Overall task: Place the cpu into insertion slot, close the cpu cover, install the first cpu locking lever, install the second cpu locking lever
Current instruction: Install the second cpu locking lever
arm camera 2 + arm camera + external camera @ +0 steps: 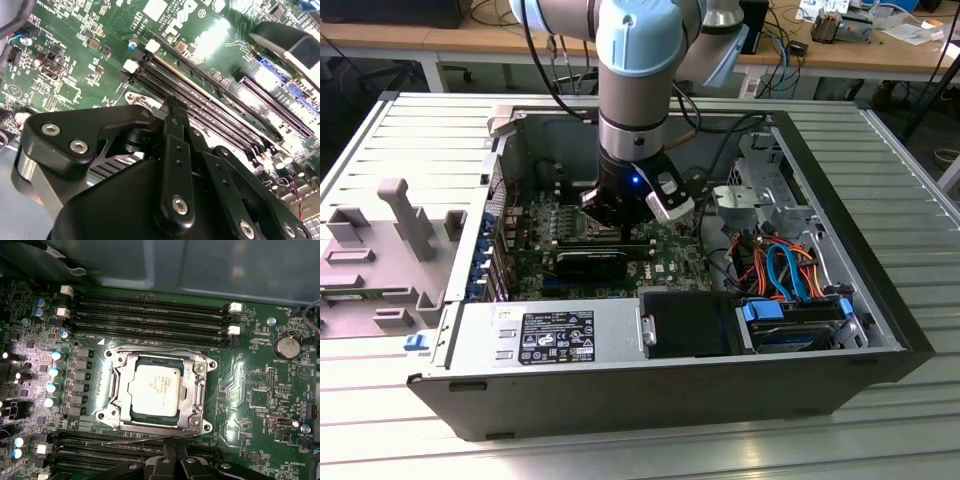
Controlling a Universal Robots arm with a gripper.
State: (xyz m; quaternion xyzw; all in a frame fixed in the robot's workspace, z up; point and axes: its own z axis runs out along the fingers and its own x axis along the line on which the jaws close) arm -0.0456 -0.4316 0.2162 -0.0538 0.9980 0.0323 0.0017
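Quick status: the cpu (156, 388) is already sitting in the socket, silver top showing through the window of the cpu cover (196, 371), and the cover looks folded down flat around it, so I'd call steps 1 and 2 done. Levers are the open question imo. In the first wrist view there's a thin wire-like bar (135, 442) running along the socket edge nearest the gripper, prob one of the locking levers, but I can't tell if it's hooked under its catch or just lying loose. Can't make out the other one for sure, so both lever steps count as not confirmed.

The gripper (620, 215) is down inside the pc case (880, 330), right over the socket area of the motherboard (260, 405), near the ram slots (150, 315). In the second wrist view its black fingers (175, 145) look drawn together with nothing visible between them, so closed and empty afaict, tip down just beside the ram slots. Doesn't seem to be holding the cpu or anything else rn
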